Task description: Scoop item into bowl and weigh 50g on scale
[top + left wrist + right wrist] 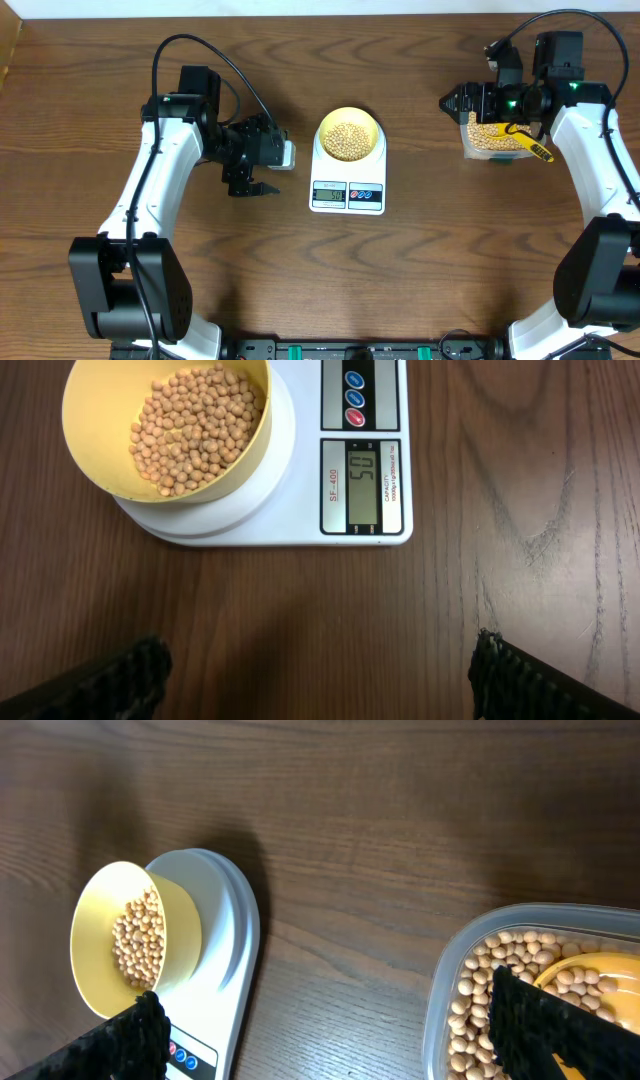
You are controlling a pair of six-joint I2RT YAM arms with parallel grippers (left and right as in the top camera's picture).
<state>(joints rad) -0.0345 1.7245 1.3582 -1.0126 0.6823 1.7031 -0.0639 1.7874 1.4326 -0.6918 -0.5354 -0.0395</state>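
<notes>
Beans are heaped in the bowl, which is seated on the scale. The left gripper is held at the scale's 9 o'clock, jaws spread wide and nothing grasped. The right gripper, equally released, is poised at 2 o'clock by the rim of the clear container, in which a yellow scoop lies. Bare table is seen between the scale and each gripper.

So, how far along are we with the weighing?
It looks essentially done. The bowl sits on the scale with beans in it, and the display appears to read 50. The scoop lies in the container. Nothing is in hand: left gripper and right gripper are open and empty. Only pulling away seems left.
</notes>
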